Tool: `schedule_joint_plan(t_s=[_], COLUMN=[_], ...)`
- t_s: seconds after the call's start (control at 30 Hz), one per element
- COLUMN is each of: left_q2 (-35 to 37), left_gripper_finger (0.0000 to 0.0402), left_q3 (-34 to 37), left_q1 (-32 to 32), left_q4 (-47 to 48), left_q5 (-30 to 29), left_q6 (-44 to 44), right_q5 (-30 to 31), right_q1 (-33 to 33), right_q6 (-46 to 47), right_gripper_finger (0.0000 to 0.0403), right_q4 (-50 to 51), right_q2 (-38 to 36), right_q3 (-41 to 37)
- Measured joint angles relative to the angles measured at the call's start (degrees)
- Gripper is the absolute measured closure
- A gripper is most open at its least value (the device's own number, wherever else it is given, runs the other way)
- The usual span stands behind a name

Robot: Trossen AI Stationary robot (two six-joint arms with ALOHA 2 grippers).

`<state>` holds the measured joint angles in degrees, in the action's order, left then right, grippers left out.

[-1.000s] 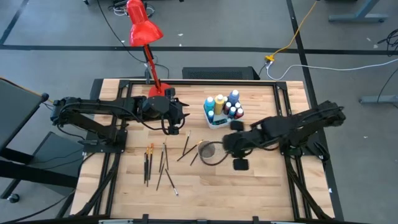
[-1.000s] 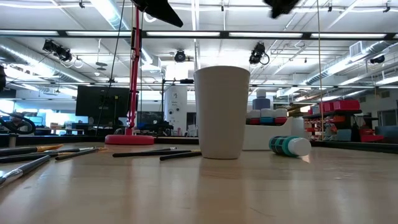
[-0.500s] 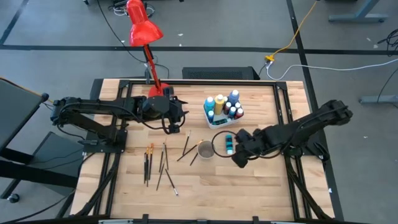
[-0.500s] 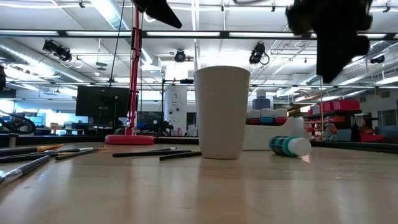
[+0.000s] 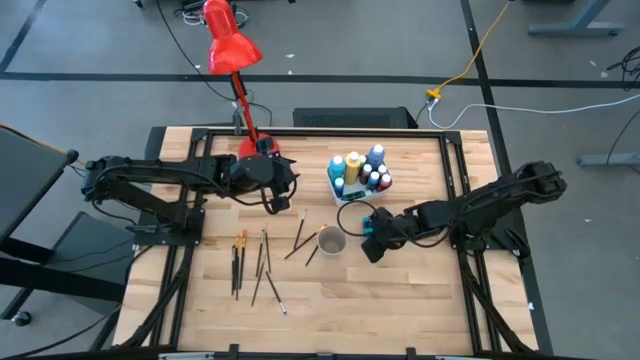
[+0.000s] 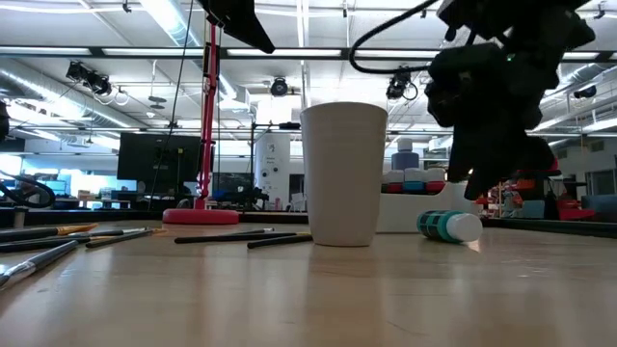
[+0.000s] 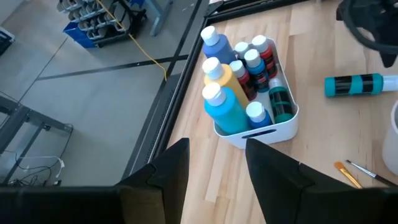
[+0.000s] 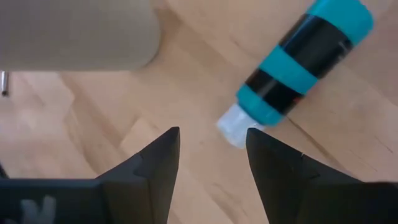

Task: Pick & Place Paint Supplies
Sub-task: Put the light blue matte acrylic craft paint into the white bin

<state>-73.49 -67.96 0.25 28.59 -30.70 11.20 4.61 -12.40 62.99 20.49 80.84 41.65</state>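
Right wrist view shows the teal bottle point(image 8: 303, 60) lying on the table point(image 8: 186, 124), white cap just beyond the right gripper point(image 8: 211, 162)'s spread, empty fingers (beside the white cup point(image 8: 74, 31)). The left gripper point(image 7: 214, 171) hovers open near the bottle tray point(image 7: 261, 127).

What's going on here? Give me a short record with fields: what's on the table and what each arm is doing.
Lying loose: teal paint bottle, on its side
White bin: upright paint bottles
White cup: upright, beside the teal bottle
Brushes: scattered on the table
Right gripper: open, just short of the teal bottle's white cap
Left gripper: open, raised near the red lamp
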Motion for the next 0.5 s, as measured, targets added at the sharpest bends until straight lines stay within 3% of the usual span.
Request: schedule_joint_plan(t_s=[0.5], left_q2=[0.00], left_gripper_finger=[0.0235], left_q3=[0.00], left_q1=[0.00], left_q4=[0.24], left_q5=[0.02], left_q6=[0.07], right_q5=[-1.01], right_q1=[2.09], right_q6=[1.08], right_gripper_finger=[0.0216], right_q4=[-2.69], right_q2=[4.43], right_q3=[-2.16])
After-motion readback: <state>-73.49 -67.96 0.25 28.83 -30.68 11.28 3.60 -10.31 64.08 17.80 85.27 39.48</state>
